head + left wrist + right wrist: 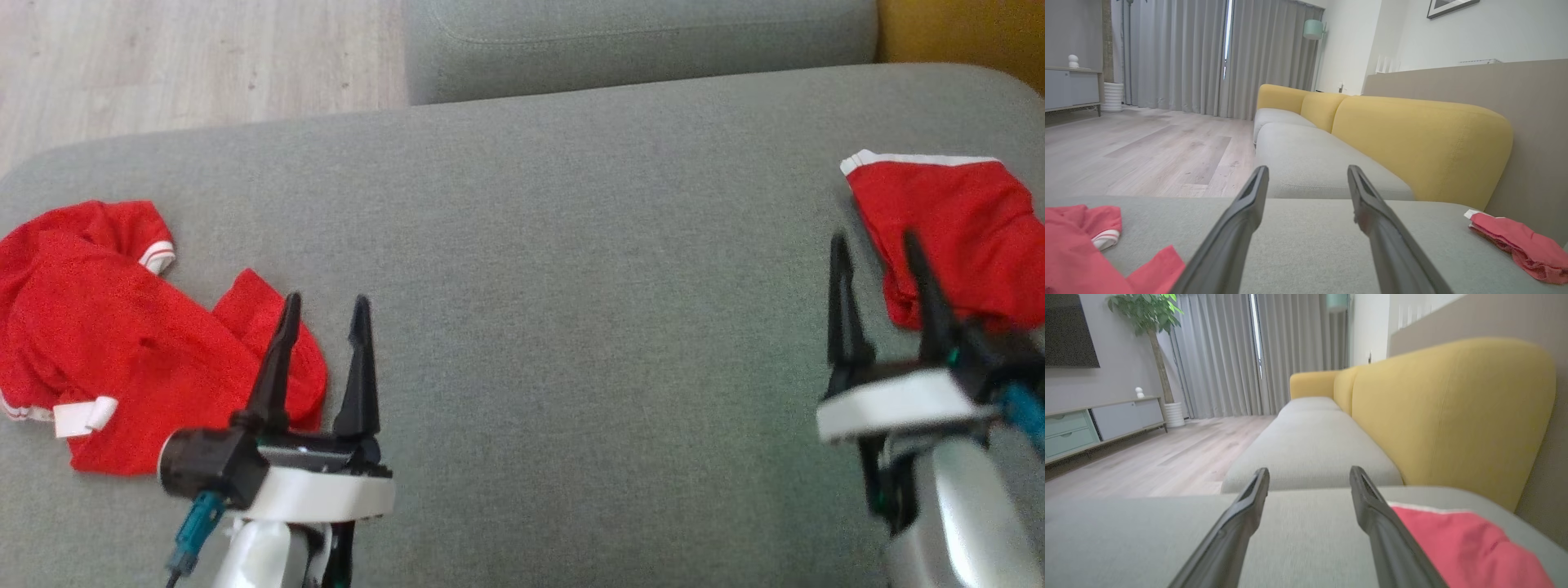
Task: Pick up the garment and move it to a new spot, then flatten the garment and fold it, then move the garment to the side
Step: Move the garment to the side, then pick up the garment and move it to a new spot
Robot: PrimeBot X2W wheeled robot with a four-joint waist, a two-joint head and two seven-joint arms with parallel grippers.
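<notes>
**Figure.** The crumpled garment [98, 327] lies bunched at the left end of the grey seat [571, 245], with a white-trimmed sleeve turned up on its far side. We take it as the piece to be picked up. The left tool [326, 300] stands just right of it, its fingers apart and empty. The left finger overlaps the cloth's edge in the head view, and we cannot tell whether it touches. We read this open stance beside the heap as preparation for a grasp.

The middle of the seat is bare, which suits flattening and folding. At the far right lies a folded garment [955, 220] with a white hem, apparently set aside out of the working area. The right tool [873, 238], blurred in the head view, is just left of it, its fingers likewise apart and holding nothing.
</notes>
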